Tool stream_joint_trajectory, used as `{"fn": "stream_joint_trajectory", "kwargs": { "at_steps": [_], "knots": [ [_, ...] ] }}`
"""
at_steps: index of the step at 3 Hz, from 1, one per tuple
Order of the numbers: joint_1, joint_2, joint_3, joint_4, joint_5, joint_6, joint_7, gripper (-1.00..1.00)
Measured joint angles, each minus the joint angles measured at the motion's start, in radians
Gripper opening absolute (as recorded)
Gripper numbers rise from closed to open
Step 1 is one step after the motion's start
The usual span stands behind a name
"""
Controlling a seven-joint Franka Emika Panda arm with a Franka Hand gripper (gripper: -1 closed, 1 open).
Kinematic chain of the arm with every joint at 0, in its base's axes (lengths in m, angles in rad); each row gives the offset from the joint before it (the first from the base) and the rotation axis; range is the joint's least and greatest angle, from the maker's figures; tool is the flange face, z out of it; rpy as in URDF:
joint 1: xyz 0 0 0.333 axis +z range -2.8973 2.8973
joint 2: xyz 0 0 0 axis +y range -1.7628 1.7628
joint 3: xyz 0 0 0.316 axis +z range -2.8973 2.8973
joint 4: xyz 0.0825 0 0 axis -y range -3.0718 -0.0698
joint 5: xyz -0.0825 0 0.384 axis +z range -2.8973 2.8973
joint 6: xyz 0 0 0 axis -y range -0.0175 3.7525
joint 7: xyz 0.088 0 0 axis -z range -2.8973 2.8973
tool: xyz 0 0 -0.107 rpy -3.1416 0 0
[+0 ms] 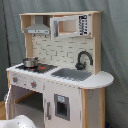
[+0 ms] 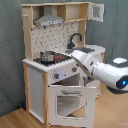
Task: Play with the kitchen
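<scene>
The kitchen point(image 2: 55, 75) stands upright, oven door hanging open; gripper state unclear.

- The wooden floor point(image 2: 20, 119) carries the kitchen point(image 2: 57, 70), which stands directly on it, upright, in the second exterior view.
- Bare floor boards show at 7 o'clock of the kitchen base.
- On the kitchen's countertop point(image 1: 102, 79), a small metal pot point(image 1: 30, 62) sits at 9 o'clock on the stovetop point(image 1: 37, 67).
</scene>
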Motion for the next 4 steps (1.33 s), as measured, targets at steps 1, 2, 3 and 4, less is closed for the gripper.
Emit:
{"fn": "stream_joint_trajectory", "kwargs": {
  "at_steps": [1,2,3,4],
  "knots": [
    [0.021,0.062,-0.008,-0.002,0.001,-0.041,-0.09,1.0],
    [0.047,0.122,-0.008,-0.008,0.004,-0.1,-0.15,1.0],
    [0.084,0.182,-0.019,-0.032,0.008,-0.176,-0.197,1.0],
    [0.125,0.227,-0.04,-0.068,0.015,-0.235,-0.229,1.0]
  ]
}}
